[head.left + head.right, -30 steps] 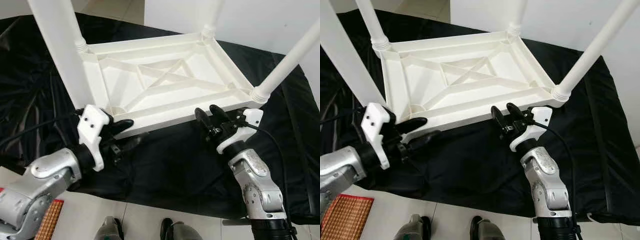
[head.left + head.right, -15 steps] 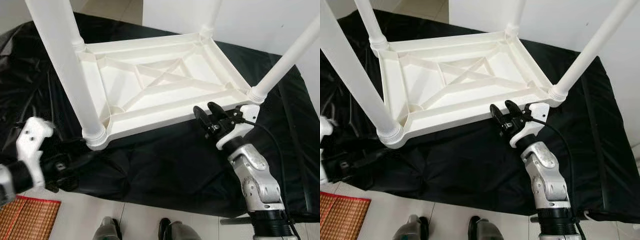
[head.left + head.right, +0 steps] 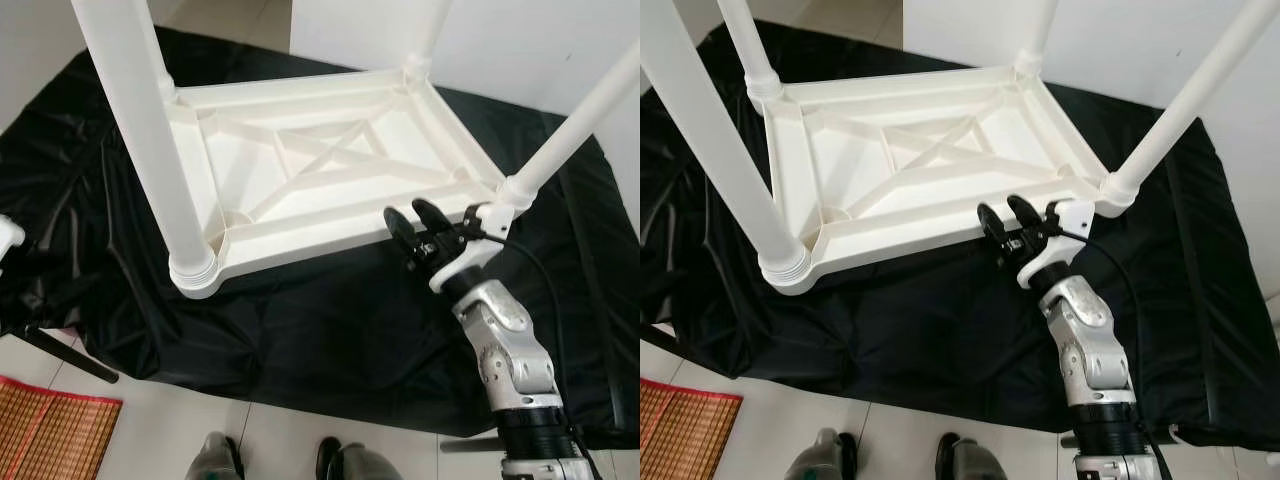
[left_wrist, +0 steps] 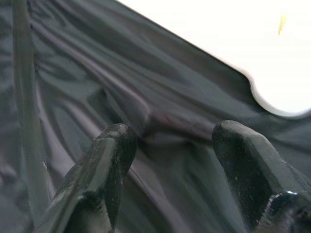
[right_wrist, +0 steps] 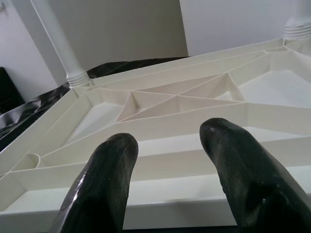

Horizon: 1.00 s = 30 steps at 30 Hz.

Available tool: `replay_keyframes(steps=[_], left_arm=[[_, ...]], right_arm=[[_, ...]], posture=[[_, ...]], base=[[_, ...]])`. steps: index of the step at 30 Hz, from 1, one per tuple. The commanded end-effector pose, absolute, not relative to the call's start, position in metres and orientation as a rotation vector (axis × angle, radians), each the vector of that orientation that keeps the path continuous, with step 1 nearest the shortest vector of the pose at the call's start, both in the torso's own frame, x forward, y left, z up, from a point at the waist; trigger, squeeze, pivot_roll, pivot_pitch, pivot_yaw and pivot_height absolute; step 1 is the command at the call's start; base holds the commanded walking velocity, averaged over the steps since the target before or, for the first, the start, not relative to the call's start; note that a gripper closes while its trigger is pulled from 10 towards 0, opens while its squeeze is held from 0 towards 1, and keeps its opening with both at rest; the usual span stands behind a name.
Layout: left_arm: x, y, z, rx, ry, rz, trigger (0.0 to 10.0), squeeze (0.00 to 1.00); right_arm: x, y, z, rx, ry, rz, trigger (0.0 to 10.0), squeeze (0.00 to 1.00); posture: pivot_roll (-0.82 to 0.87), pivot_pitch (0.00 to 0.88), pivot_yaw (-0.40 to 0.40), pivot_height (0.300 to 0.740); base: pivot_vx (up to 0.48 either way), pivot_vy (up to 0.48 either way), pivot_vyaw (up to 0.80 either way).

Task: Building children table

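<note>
A white plastic children's table (image 3: 330, 165) lies upside down on a black cloth (image 3: 330, 330), with its ribbed underside facing up. Four white legs rise from its corners: the near-left leg (image 3: 140, 130), the right leg (image 3: 575, 130) and two back legs (image 3: 425, 45). My right gripper (image 3: 413, 222) is open at the table's near rim, close to the right corner. In the right wrist view its fingers (image 5: 102, 179) sit just over that rim (image 5: 160, 206) with nothing between them. My left gripper (image 4: 170, 145) is open over the black cloth (image 4: 73, 73), beside a white rounded corner (image 4: 282, 92).
The cloth covers a low surface that ends at tiled floor (image 3: 150, 420) near me. A woven orange mat (image 3: 50, 440) lies at the bottom left and my feet (image 3: 225, 460) are at the bottom edge. A white wall (image 3: 540, 40) stands behind the table.
My left arm has pulled back from the table's near-left corner, out to the left. The near-left leg stays standing in its corner. The right gripper has kept its place at the near rim.
</note>
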<state>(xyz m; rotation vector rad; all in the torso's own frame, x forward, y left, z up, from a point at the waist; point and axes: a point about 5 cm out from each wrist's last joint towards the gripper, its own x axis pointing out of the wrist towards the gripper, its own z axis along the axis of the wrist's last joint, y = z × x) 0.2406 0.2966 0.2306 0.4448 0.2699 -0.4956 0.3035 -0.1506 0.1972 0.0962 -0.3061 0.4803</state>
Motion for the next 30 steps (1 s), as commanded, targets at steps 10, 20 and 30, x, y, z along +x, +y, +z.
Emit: replay_keyframes(steps=[10,20,30], left_arm=[[0.295,0.27,0.232,0.375,-0.03,-0.049,10.0,0.0],[0.313,0.215,0.222,0.275,-0.085,-0.137,10.0,0.0],[0.31,0.166,0.215,0.212,-0.099,-0.272,10.0,0.0]], right_arm=[[0.302,-0.14,0.196,0.141,-0.322,0.469,10.0,0.0],[0.294,-0.127,0.188,0.17,-0.302,0.49,10.0,0.0],[0.275,-0.12,0.182,0.135,-0.224,0.681,10.0,0.0]], posture=[[0.18,0.2,-0.092,0.74],[0.17,0.202,-0.086,0.74],[0.17,0.207,-0.083,0.74]], base=[[0.0,0.0,0.0],[0.0,0.0,0.0],[0.0,0.0,0.0]])
